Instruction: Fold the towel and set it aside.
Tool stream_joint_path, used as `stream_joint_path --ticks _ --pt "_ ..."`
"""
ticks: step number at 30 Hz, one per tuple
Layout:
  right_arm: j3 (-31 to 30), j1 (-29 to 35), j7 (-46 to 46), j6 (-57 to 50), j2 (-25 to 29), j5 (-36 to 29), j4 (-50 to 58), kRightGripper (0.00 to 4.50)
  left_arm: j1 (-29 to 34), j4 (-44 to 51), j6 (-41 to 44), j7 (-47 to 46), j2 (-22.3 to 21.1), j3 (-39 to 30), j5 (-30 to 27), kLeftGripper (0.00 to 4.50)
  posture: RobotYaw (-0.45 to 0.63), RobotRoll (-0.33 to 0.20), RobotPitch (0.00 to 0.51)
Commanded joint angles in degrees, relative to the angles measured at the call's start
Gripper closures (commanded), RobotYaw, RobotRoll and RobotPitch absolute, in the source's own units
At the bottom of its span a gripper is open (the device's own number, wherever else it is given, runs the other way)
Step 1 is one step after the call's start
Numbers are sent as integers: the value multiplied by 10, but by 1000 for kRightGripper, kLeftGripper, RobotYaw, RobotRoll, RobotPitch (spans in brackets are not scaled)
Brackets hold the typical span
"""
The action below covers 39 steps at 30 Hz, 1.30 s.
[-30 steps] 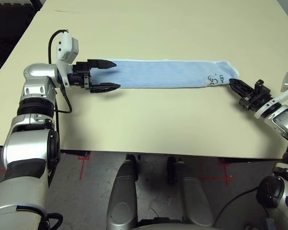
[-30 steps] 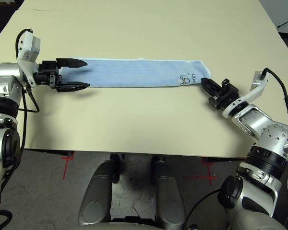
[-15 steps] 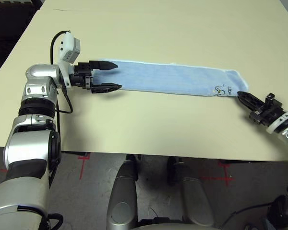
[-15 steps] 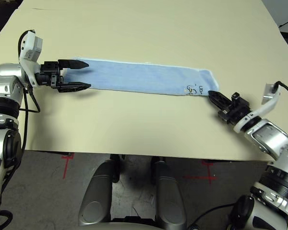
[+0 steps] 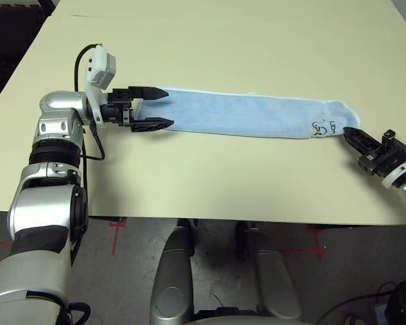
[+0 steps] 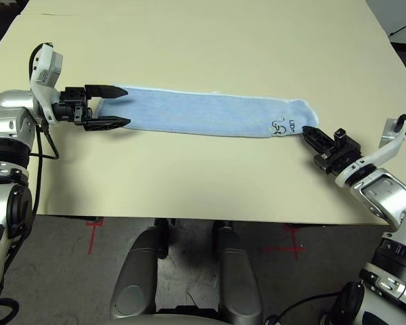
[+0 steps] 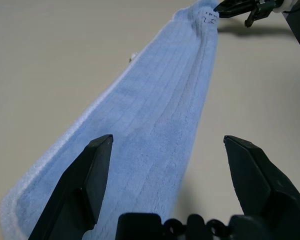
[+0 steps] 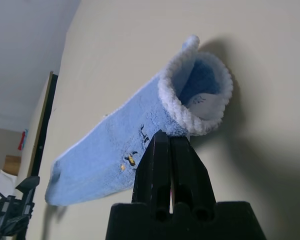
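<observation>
One arm, the right, angles inward, fingers (image 8: 190, 172) pinching the towel (image 5: 247, 115).

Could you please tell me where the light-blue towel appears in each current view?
Left eye view: upper middle, a long strip between the two pincers.
Right eye view: the towel, upper middle, slightly left of centre.
Left wrist view: diagonal, lower left to top, right of centre.
Right wrist view: diagonal, lower left to upper middle.
Shared landmark: the black handwritten marks near its end at the right pincer.
</observation>
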<state>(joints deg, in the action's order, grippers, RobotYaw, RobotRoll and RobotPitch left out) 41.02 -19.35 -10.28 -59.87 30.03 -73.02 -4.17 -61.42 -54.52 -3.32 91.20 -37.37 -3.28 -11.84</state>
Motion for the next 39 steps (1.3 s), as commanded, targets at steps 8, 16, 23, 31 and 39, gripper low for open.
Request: stream_joint_path --ticks 8,16,23,31,39 --pt "-43 -16 -120 19 51 37 -29 4483 6 10 6 -3 -1 2 -1 0 18 0 300" --pt "-55 -6 -150 14 70 65 -48 4483 6 12 11 -1 -1 2 -2 0 20 0 297" --pt "-54 -20 -155 25 63 69 -39 4483 3 10 11 0 -4 2 0 0 19 0 294" --pt "-102 -60 -209 25 83 84 -5 4483 2 10 13 -1 0 3 -1 0 22 0 285" --pt "-207 -82 -315 57 125 163 30 4483 4 13 16 -1 -1 3 -1 0 27 0 280"
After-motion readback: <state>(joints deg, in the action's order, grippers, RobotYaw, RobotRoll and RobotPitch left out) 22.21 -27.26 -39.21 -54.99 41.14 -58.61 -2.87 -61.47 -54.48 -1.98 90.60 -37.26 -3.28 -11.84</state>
